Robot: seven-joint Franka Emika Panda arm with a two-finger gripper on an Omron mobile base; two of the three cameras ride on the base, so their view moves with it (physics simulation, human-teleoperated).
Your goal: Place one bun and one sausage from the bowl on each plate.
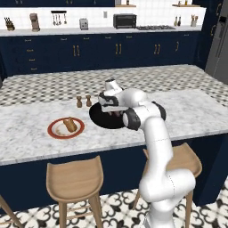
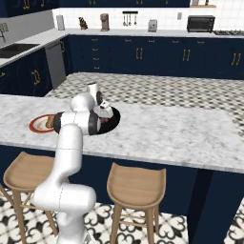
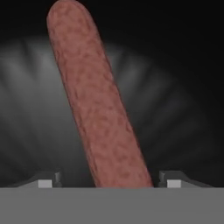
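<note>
One sausage (image 3: 98, 109) lies between the gripper (image 3: 107, 179) tips, which stand spread on either side without pinching yet, inside the black bowl (image 1: 99, 119). Best to close squarely on its middle, then lift straight. At nine o'clock waits the red-rimmed plate (image 1: 54, 132), bun (image 1: 70, 124) on it.

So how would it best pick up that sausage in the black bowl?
Probably from straight above, across the sausage's middle. It is long, thin and round, lying flat in the bowl, so its two long sides are free for the tool, whose fingertips already stand on either side of it.
</note>
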